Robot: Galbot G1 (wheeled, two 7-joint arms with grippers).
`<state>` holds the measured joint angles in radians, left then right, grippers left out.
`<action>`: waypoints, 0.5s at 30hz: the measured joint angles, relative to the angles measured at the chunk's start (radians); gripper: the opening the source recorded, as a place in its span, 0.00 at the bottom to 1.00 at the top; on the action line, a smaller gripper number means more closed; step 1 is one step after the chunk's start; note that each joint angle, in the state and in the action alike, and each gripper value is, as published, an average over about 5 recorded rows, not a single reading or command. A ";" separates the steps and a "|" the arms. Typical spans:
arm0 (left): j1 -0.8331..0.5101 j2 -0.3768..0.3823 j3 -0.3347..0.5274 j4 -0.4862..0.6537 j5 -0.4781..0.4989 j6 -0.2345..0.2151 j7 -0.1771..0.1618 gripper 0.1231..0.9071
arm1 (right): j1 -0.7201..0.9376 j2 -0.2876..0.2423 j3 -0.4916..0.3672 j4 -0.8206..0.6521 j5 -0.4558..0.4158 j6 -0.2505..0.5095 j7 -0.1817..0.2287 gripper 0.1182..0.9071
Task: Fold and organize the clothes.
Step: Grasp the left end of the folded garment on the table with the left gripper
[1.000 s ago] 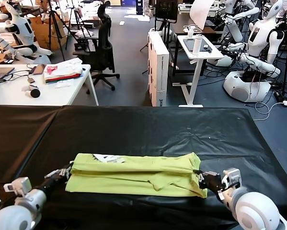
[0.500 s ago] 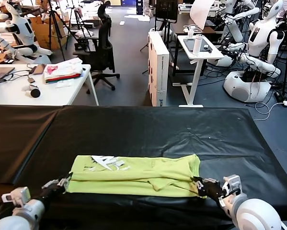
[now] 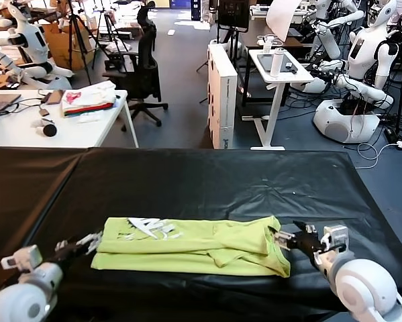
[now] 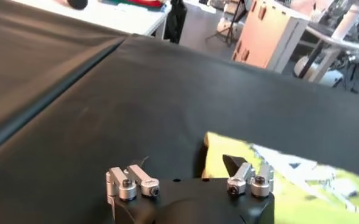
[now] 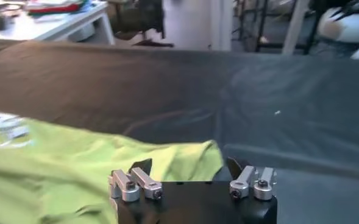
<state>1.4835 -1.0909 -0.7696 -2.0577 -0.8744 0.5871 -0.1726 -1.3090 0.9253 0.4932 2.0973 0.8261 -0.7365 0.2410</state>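
1. The lime-green T-shirt lies folded into a long band on the black desk, near its front edge, white print facing up.
2. The left hand sits just beside the T-shirt's left end, fingers spread, holding nothing.
3. The right hand sits at the T-shirt's right end, fingers spread, gripping nothing.

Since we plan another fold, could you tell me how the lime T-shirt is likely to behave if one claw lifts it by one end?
The T-shirt lies limp and creased on the black table, so it would probably sag and unfold. It looks thin, likely light. Both the left claw and the right claw sit open at its ends; lifting with both seems safer.
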 joint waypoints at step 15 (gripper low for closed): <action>-0.119 -0.007 0.104 0.115 0.024 0.010 0.001 1.00 | 0.130 0.069 -0.098 -0.132 -0.019 0.001 0.005 0.98</action>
<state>1.3645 -1.0983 -0.6657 -1.9426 -0.8501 0.5967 -0.1714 -1.1787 0.9944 0.3948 1.9656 0.8069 -0.7358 0.2463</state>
